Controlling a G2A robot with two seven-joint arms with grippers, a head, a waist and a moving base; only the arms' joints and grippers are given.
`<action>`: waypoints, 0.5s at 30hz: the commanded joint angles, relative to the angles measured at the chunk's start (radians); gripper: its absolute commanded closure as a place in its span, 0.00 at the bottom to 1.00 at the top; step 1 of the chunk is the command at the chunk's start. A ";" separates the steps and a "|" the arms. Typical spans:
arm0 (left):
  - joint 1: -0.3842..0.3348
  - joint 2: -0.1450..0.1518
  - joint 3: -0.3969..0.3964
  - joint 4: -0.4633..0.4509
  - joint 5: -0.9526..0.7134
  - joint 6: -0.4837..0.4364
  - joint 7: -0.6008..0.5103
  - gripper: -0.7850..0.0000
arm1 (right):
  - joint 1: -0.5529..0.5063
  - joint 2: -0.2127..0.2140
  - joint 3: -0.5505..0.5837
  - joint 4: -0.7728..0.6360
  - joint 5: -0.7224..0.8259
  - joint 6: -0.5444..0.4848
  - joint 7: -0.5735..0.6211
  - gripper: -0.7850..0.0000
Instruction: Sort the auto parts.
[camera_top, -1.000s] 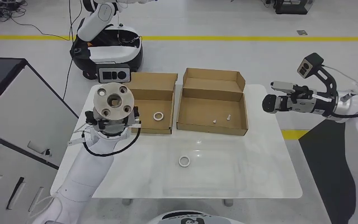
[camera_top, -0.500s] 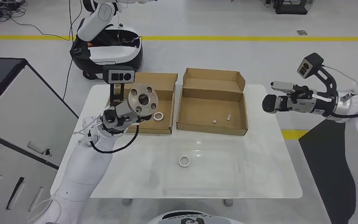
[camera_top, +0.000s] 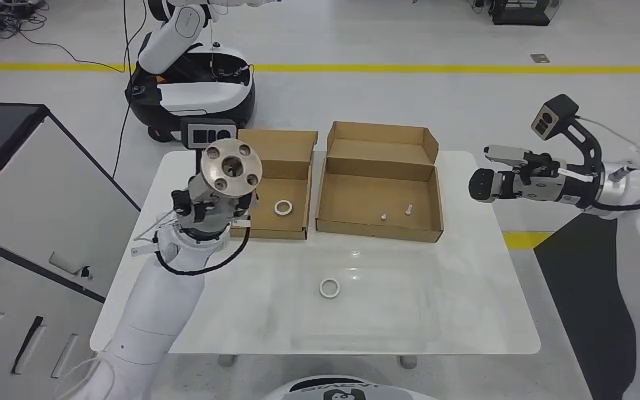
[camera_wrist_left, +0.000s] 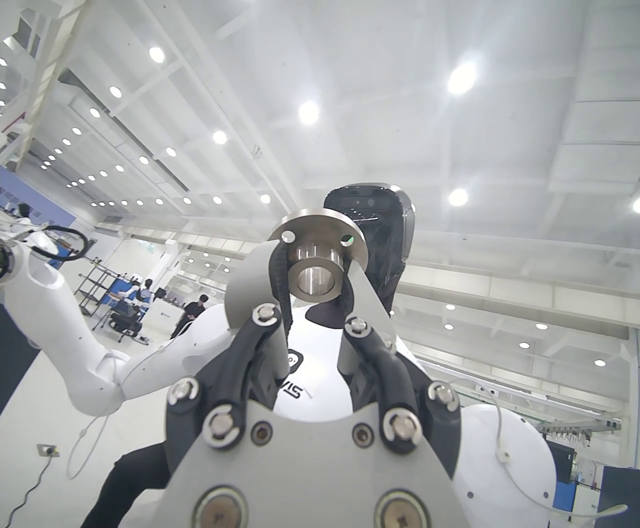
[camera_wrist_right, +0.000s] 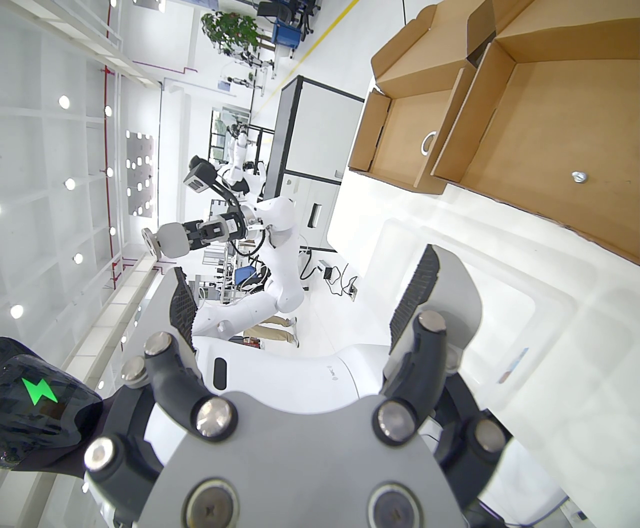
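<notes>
Flange (camera_top: 228, 168) clamped in my L gripper (camera_wrist_left: 311, 278), bore axis up; ring box (camera_top: 272, 190) just right. R gripper (camera_wrist_right: 304, 272) wide, well apart.

Silvery flange (camera_top: 229, 168); plain brown cardboard boxes (camera_top: 355, 200); white ring (camera_top: 330, 288) on glossy white table (camera_top: 480, 320).

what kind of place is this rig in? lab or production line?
Probably a robotics test hall or lab: another white robot stands parked behind the table, a yellow floor line runs across the smooth grey floor, and rows of round ceiling lights hang high overhead.
</notes>
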 joint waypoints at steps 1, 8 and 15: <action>-0.001 -0.002 -0.001 -0.005 -0.004 0.004 -0.012 1.00 | 0.000 0.000 0.000 0.000 0.000 0.000 0.000 0.00; -0.001 -0.004 -0.002 -0.009 -0.016 0.002 -0.016 1.00 | 0.000 0.000 0.000 0.000 0.000 0.000 0.000 0.00; -0.001 -0.004 -0.002 -0.009 -0.016 0.002 -0.016 1.00 | 0.000 0.000 0.000 0.000 0.000 0.000 0.000 0.00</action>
